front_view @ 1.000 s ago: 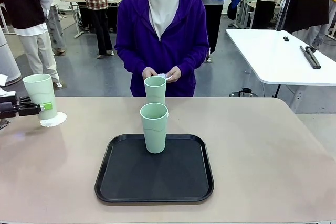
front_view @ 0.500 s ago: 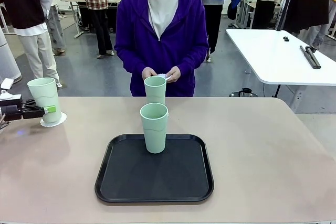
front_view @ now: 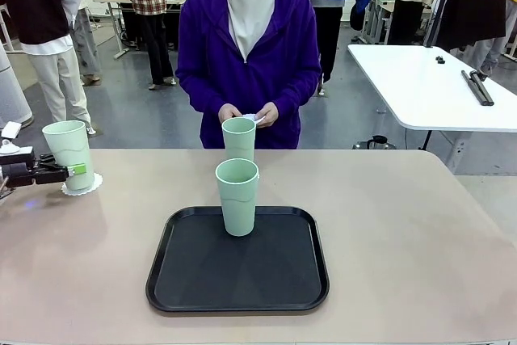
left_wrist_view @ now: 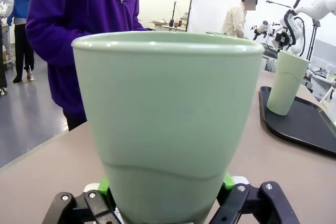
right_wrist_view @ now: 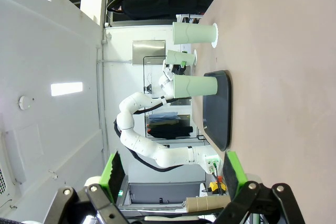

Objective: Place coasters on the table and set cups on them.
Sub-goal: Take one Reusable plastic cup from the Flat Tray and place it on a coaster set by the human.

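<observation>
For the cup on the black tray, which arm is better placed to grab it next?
Right, probably: the right gripper is open and empty; the left gripper is shut on another cup on its coaster.

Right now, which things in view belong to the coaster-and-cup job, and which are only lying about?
Job:
- left cup, held by the left gripper, on a coaster
- far cup
- middle cup
- beige table

Lying about:
- black tray
- white side table
- black bar on it
</observation>
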Robot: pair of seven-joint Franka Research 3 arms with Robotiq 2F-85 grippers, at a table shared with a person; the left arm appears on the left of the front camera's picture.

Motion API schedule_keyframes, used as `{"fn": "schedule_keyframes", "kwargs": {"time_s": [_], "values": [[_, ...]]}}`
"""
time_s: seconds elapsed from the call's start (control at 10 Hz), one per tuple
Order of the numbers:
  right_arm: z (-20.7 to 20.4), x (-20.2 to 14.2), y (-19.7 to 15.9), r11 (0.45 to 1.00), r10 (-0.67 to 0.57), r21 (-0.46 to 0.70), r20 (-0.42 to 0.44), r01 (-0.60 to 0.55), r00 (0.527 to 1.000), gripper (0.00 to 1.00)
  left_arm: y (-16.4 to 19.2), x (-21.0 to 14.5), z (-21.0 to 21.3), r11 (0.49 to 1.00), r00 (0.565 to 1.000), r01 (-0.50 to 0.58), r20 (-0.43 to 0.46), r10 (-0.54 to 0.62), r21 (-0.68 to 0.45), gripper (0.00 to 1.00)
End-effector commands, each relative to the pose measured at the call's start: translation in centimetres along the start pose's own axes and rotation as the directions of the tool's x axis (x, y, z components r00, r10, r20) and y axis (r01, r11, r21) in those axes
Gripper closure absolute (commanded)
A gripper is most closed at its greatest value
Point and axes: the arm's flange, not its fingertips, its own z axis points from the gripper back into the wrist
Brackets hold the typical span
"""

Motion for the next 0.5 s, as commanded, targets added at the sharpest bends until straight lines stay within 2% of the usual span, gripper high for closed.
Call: {"fn": "schedule_keyframes", "kwargs": {"time_s": [0.0, 0.4], "values": [[0.02, -0.02, 0.08, 1.0, 0.0, 0.004, -0.002, 0.0, 1.0, 0.0, 0.29, 0.1, 0.43, 0.997, 0.999, 0.039, 0.016, -0.037, -0.07, 0.17], [0.02, -0.02, 0.08, 1.0, 0.0, 0.004, -0.002, 0.0, 1.0, 0.0, 1.06, -0.54, 0.63, 0.989, 0.994, 0.107, 0.02, -0.106, -0.103, 0.17]]}}
